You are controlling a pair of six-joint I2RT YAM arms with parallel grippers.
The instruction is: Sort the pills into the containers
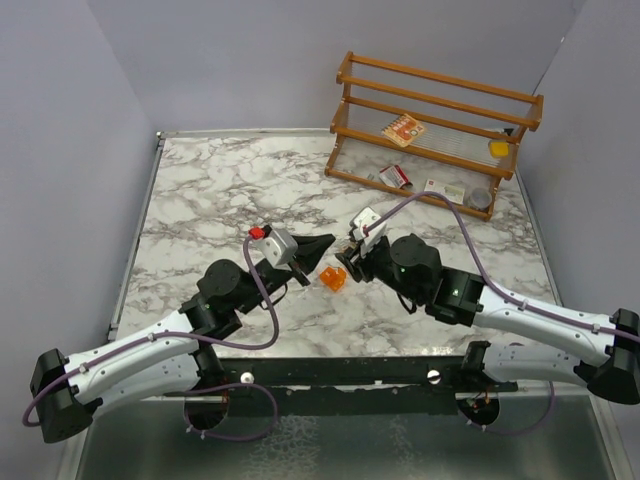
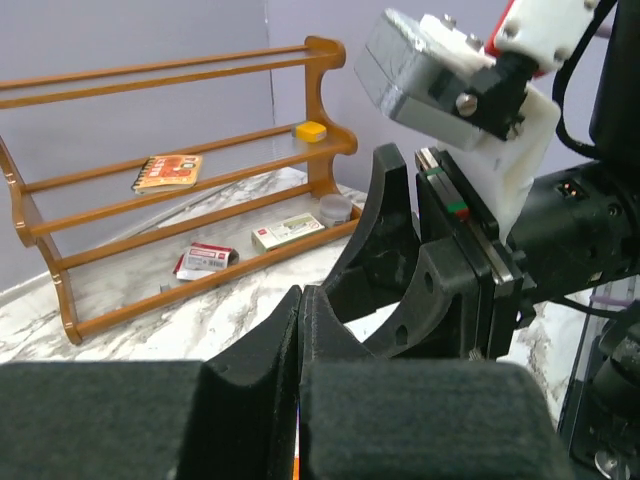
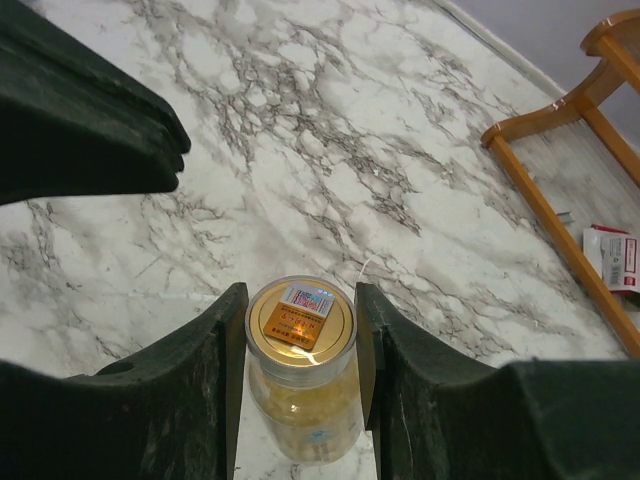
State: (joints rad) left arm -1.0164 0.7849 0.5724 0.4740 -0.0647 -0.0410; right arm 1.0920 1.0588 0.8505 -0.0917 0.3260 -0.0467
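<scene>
The jar (image 3: pixel 300 400) is pinched upright at its lid by the right pincer (image 3: pixel 300 305), near the middle of the counter (image 3: pixel 350 150). The left pincer (image 2: pixel 300 325) is pressed together close by, and the orange box (image 1: pixel 333 279) lies between them. The jar is best held level and steady.

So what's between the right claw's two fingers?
A small clear jar with a gold lid, touching both fingers of the right gripper. The right wrist view shows it.
</scene>
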